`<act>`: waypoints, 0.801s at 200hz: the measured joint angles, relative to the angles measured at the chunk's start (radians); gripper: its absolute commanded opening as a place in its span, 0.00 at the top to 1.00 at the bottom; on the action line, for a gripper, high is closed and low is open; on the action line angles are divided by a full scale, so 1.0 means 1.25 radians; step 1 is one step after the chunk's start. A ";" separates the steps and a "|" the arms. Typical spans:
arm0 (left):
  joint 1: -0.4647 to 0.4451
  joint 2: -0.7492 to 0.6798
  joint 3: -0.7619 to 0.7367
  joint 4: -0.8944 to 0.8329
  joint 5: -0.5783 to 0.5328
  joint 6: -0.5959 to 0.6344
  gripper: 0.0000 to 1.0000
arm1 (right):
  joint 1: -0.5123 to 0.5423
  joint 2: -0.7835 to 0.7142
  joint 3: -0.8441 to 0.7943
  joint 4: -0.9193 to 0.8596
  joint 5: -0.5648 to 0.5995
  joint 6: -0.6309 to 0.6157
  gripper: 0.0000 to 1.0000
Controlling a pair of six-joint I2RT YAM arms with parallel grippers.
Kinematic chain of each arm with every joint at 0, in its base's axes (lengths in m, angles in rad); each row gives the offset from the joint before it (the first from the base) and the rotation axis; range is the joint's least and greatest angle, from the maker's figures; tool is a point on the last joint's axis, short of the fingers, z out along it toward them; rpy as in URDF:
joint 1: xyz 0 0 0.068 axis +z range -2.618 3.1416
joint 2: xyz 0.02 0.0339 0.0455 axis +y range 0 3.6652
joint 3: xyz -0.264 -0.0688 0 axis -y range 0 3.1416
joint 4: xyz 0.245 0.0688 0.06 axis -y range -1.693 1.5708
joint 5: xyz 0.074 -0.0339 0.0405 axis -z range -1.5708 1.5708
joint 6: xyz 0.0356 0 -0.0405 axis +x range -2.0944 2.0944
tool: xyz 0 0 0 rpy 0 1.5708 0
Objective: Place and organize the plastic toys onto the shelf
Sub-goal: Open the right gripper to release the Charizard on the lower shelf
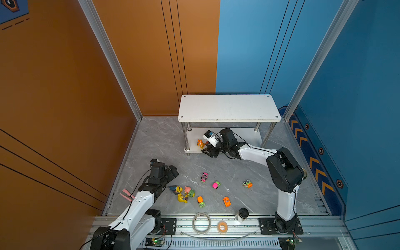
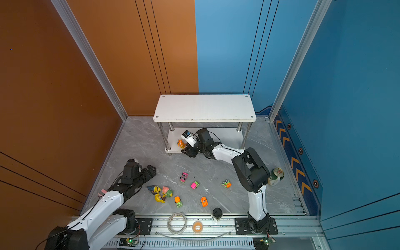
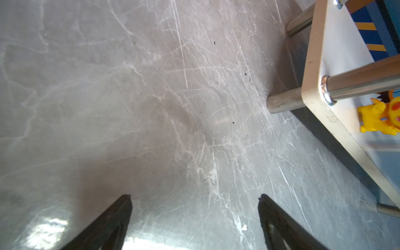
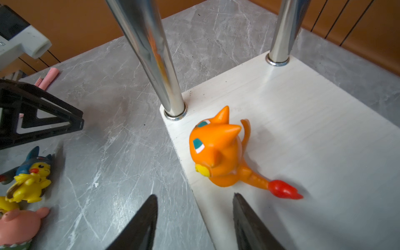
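Plastic toys (image 2: 204, 201) lie mostly on the grey bench (image 1: 216, 164), and we see just one of them on the shelf (image 1: 229, 108). The orange figurine (image 4: 216, 151) stands upright on the lower board (image 4: 313, 112), at its front left corner in both top views. It is just beside a chrome post (image 4: 160, 65), with its red-tipped tail lying on the board.

Our right hand (image 4: 194, 194) is at that corner, near the figurine but apart from it. Its jaws stand partly apart with nothing between them, one finger over the bench and one over the board. Our left hand (image 3: 194, 195) is over bare bench to the left of the shelf, jaws spread wide and holding nothing. We cannot tell whether its fingertips touch the bench.

In front of the shelf, three figurines huddle close together near the left arm: the blue-grey figurine (image 1: 173, 188), the yellow figurine (image 1: 182, 198) and the pink figurine (image 1: 189, 191). Five cars are scattered to their right, apart from one another:
- the pink car (image 1: 204, 177)
- the pink and green car (image 1: 216, 184)
- the green and orange car (image 1: 247, 184)
- the orange car (image 1: 226, 201)
- the orange-topped green car (image 1: 201, 201)

Two tape rolls (image 1: 201, 223) lie on the front rail. In a top view, a green can (image 2: 276, 176) stands beside the right arm.
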 measured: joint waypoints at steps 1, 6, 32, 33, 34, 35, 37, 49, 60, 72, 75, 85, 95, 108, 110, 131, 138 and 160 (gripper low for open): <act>0.000 0.000 0.000 0.000 0.000 0.000 0.07 | 0.000 0.000 -0.001 0.001 0.000 0.002 0.60; 0.000 0.000 0.000 0.000 0.000 0.000 0.07 | 0.000 -0.002 -0.003 0.003 0.001 0.005 0.68; 0.000 0.000 0.000 0.000 0.000 0.000 0.07 | -0.007 -0.005 -0.012 0.010 -0.001 0.034 0.98; 0.000 0.000 0.000 0.000 0.000 0.000 0.07 | -0.009 -0.005 -0.013 0.010 -0.002 0.031 0.99; 0.000 0.000 0.000 0.000 0.000 0.000 0.07 | -0.009 -0.005 -0.013 0.010 -0.002 0.032 1.00; 0.000 0.000 0.000 0.000 0.000 0.000 0.07 | -0.010 -0.005 -0.013 0.010 -0.002 0.035 1.00; 0.000 0.000 0.000 0.000 0.000 0.000 0.07 | -0.011 -0.005 -0.013 0.010 0.000 0.043 1.00; 0.000 0.000 0.000 0.000 0.000 0.000 0.07 | -0.018 -0.005 -0.013 0.011 0.002 0.048 1.00; 0.000 0.000 0.000 0.000 -0.001 0.000 0.07 | -0.024 -0.005 -0.013 0.011 0.009 0.056 1.00; 0.000 0.000 -0.001 0.000 -0.001 0.000 0.06 | -0.029 -0.005 -0.013 0.010 0.022 0.062 1.00; 0.000 0.000 -0.001 0.000 -0.001 0.000 0.06 | -0.031 -0.005 -0.013 0.010 0.027 0.065 1.00; 0.000 0.000 -0.002 0.000 -0.001 0.000 0.06 | -0.033 -0.005 -0.010 0.009 0.041 0.068 1.00; 0.000 0.000 -0.002 0.000 -0.003 0.000 0.06 | -0.034 -0.002 -0.002 0.003 0.055 0.070 1.00; 0.000 0.000 -0.002 0.000 -0.003 0.000 0.06 | -0.034 0.005 0.017 -0.004 0.073 0.072 1.00; 0.000 0.000 -0.002 0.000 -0.003 0.000 0.06 | -0.034 0.006 0.020 -0.005 0.074 0.072 1.00; 0.000 0.000 -0.002 0.000 -0.003 0.000 0.06 | -0.033 0.027 0.056 -0.016 0.104 0.074 1.00; 0.000 0.000 -0.002 0.000 -0.003 0.000 0.06 | -0.032 0.033 0.064 -0.020 0.114 0.074 1.00; 0.000 0.000 -0.002 0.000 -0.003 0.000 0.06 | -0.031 0.054 0.089 -0.033 0.144 0.074 1.00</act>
